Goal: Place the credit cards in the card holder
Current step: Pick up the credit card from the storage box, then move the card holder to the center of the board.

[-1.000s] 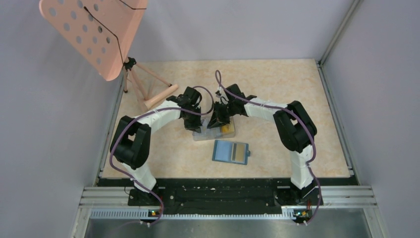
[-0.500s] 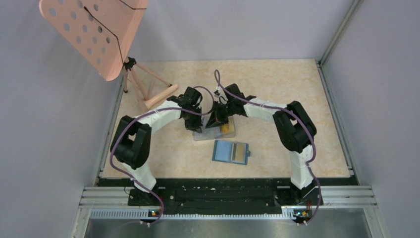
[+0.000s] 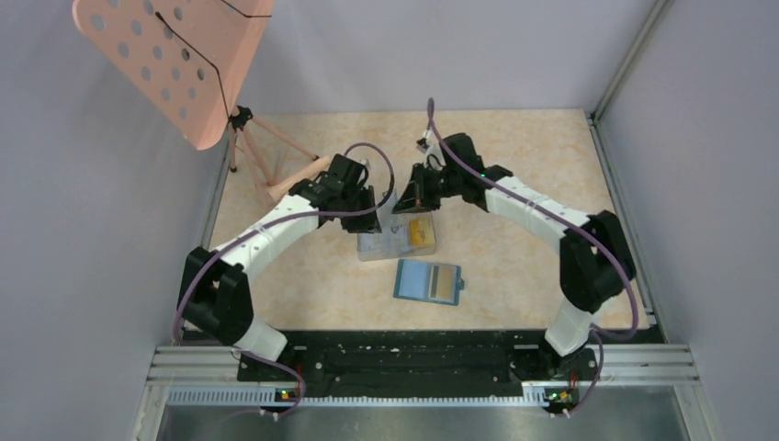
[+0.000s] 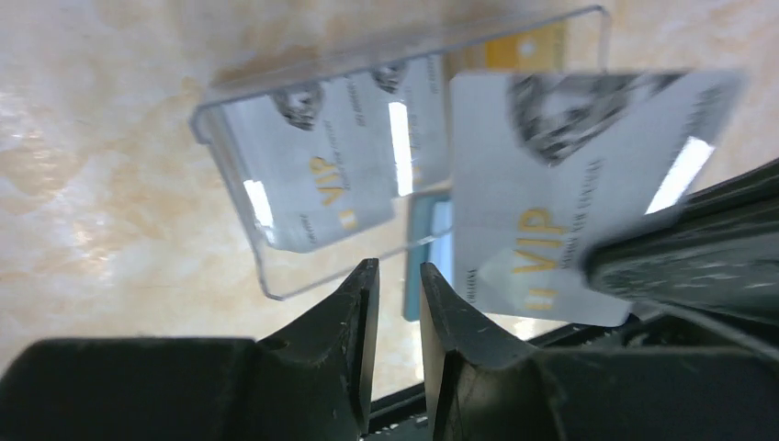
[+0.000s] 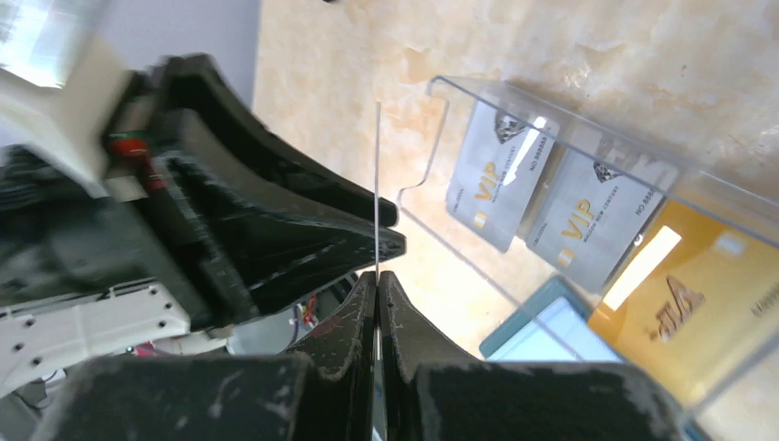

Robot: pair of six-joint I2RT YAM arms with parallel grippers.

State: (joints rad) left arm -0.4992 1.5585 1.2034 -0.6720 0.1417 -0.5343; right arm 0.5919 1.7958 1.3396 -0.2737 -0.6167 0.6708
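- Card (image 4: 570, 184): silver with "VIP" print, held in the air near the box (image 3: 369, 248). It was clamped by one edge in the right gripper (image 5: 377, 280), whose jaws were pressed together on it.
- Handling, as a judgement: light, thin, stiff with a little spring, and glossy, so likely slippery. A pinch on one edge leaves the far end free to lead into a pocket. A shallow pinch could let it swivel.
- Left gripper (image 4: 397, 276): jaws a narrow gap apart and empty, just beside the card.
- Two more silver cards (image 5: 501, 184) and an orange one (image 5: 698, 303) lay flat in the box.
- Holder (image 3: 427, 281): lay open on the table (image 3: 514, 147), just nearer than the box and apart from both grippers.
- Against a second earlier: both arms had lifted and drawn back from the box. The left jaws, then shut, had parted. Box and holder sat unmoved.
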